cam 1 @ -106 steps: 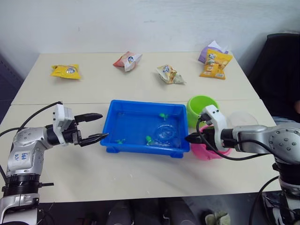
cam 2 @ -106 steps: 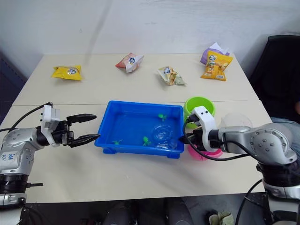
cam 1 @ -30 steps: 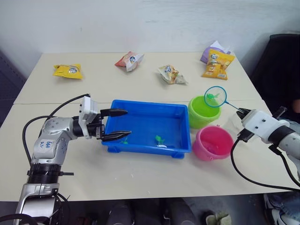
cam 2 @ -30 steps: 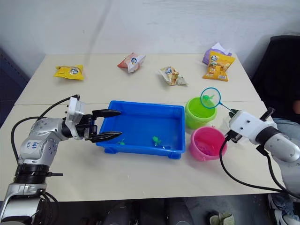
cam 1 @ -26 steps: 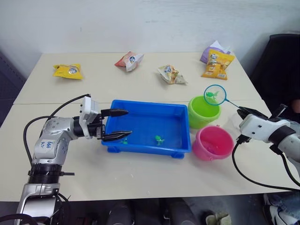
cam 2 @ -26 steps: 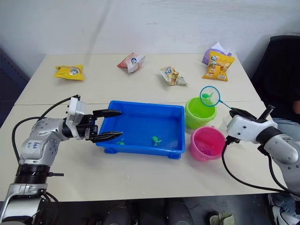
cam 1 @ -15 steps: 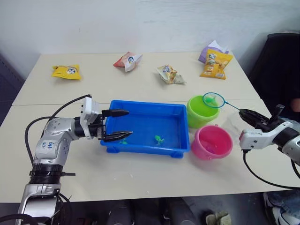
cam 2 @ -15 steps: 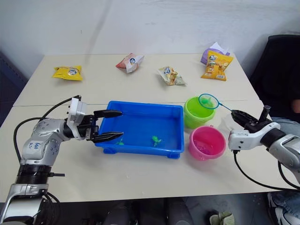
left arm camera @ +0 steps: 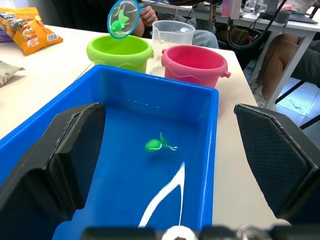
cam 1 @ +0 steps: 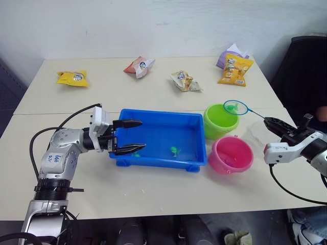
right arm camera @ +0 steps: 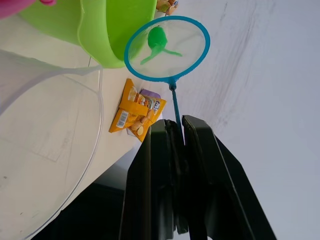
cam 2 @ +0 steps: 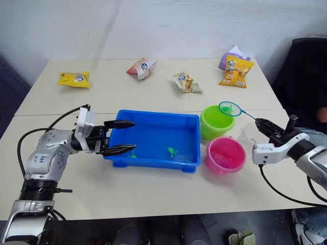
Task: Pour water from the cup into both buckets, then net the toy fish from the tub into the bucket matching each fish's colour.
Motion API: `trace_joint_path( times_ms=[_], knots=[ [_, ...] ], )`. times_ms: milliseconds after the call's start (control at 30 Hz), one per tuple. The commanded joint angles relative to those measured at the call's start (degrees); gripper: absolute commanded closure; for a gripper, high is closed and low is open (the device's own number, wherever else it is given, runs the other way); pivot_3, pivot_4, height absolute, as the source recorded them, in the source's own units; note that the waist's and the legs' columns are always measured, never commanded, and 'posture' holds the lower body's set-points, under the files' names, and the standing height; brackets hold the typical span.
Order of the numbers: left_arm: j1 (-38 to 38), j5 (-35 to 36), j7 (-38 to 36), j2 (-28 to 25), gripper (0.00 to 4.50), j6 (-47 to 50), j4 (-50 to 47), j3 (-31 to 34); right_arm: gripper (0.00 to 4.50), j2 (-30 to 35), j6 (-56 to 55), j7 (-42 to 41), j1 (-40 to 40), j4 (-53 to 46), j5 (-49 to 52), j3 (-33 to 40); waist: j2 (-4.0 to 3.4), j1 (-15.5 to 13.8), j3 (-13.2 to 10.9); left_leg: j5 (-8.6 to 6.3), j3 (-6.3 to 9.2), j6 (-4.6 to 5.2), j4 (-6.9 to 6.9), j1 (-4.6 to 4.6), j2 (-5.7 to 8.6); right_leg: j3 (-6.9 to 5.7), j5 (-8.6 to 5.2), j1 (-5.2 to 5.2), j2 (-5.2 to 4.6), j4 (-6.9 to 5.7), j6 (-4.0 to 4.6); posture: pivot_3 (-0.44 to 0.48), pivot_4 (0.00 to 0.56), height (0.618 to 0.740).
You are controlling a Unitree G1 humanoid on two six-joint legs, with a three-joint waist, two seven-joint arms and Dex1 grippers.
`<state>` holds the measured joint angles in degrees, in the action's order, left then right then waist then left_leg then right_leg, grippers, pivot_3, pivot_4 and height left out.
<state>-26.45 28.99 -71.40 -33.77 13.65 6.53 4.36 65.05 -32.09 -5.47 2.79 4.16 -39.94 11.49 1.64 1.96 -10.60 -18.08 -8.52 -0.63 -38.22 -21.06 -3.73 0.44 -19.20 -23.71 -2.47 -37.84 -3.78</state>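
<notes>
1. Left gripper sits at the tub's left end, fingers spread wide and holding nothing. Half a second ago and a second ago it was at the same spot, so it has stayed put, bracing or waiting.

2. Tub on the table: one green fish lies near the middle and another small green shape near the left wall by the lower finger. At 3.5 s ago there were three green fish and the net hoop was in the water, so one has been lifted out.

3. Green bucket and pink bucket stand just right of the tub, green behind pink.

4. Net hangs over the green bucket's far right rim with the netted fish in its mesh. Its hoop has tipped flatter and lower since a second ago, so I judge the drop into the matching bucket is close but not done.

5. Right gripper has its fingers clamped on the net's stick, well right of the buckets.

6. The right wrist view shows the fish sitting in the mesh and the clear cup close by, which is faint from the head. The left wrist view shows the cup standing behind the buckets.
</notes>
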Motion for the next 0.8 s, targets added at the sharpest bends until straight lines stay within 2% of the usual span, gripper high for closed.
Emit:
trace_joint_path(
  times_ms=[33,200,400,700,800],
  knots=[
    [-0.32,0.3,-0.29,0.37,0.07,-1.0,-0.61,0.08,4.5,-0.09,-0.55,-0.1,1.04,-3.09,2.92,1.84,0.0,0.03,0.0,0.0,0.0,0.0,0.0,0.0,0.0,0.0,0.0,0.0,0.01,-0.01,0.0,0.0,0.15,0.739],
    [0.05,0.41,0.19,0.64,0.07,-1.0,-0.92,0.1,4.5,-0.62,-0.51,0.16,0.74,-5.5,3.45,2.7,0.0,-0.01,0.0,0.01,0.01,-0.02,-0.01,0.0,-0.01,0.0,-0.01,0.0,0.02,-0.04,0.02,0.0,0.15,0.739],
    [-0.34,0.26,0.24,1.07,0.07,-1.37,-0.32,0.17,4.5,0.05,-0.47,-1.65,0.26,-3.97,3.48,1.13,0.0,-0.03,0.0,0.01,0.01,-0.02,-0.02,0.0,-0.01,0.0,-0.01,0.0,0.01,-0.05,0.01,0.0,0.15,0.739],
    [-0.91,0.07,-0.2,0.85,0.07,-1.96,0.95,0.13,4.5,0.25,0.14,-3.32,-1.47,-3.62,4.67,2.76,0.0,-0.03,0.0,0.01,0.02,-0.02,-0.03,0.01,-0.02,0.0,-0.01,0.0,0.02,-0.08,0.02,0.0,0.15,0.739],
    [-0.83,0.08,-0.16,0.99,0.07,-1.99,0.93,0.03,4.5,-0.73,1.07,-1.31,-0.87,-4.9,4.14,4.32,0.0,0.04,0.0,0.01,0.02,-0.02,-0.04,0.01,-0.01,0.0,-0.01,0.0,0.02,-0.08,0.02,0.0,0.15,0.739]
  ],
)
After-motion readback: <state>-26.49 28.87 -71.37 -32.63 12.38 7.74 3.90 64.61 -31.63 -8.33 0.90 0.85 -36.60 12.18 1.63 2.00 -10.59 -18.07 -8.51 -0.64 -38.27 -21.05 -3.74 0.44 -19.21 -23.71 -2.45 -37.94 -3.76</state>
